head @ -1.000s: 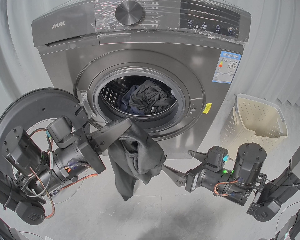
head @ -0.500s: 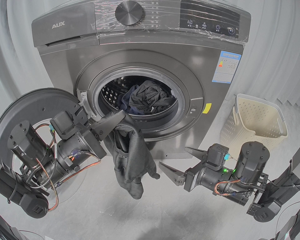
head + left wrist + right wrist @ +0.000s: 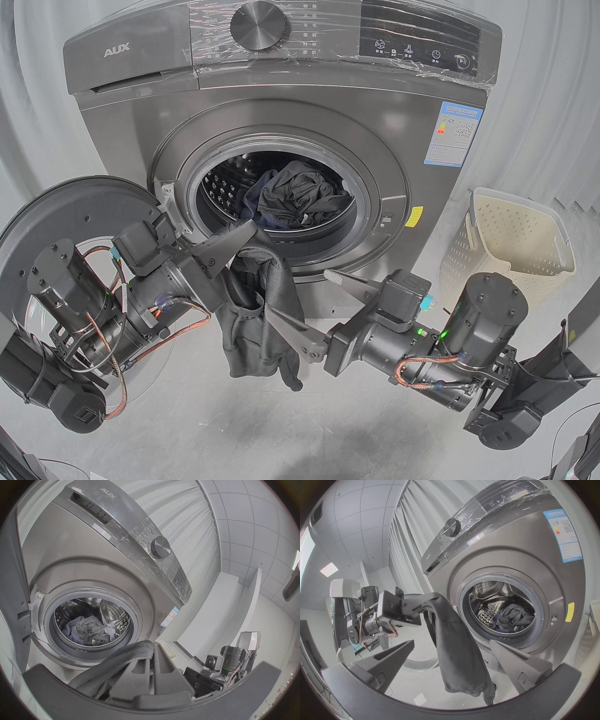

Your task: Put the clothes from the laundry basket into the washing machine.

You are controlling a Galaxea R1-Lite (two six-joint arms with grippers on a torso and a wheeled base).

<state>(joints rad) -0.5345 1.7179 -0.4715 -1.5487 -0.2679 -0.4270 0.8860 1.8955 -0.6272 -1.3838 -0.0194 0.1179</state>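
Note:
My left gripper is shut on a dark grey garment, just below the left of the washing machine's round opening. The garment hangs down from it toward the floor. My right gripper is open, and its two fingers stand on either side of the hanging cloth. In the right wrist view the garment hangs between my open right gripper fingers, held above by the left gripper. In the left wrist view the left gripper pinches the garment. Dark clothes lie in the drum.
The round machine door stands swung open at the left, behind my left arm. A cream laundry basket sits on the floor to the right of the machine, with nothing visible inside. Grey floor lies bare below the grippers.
The left gripper has shifted only slightly, still holding the garment near the drum opening. The right gripper has moved left and up, and its open fingers now flank the hanging cloth.

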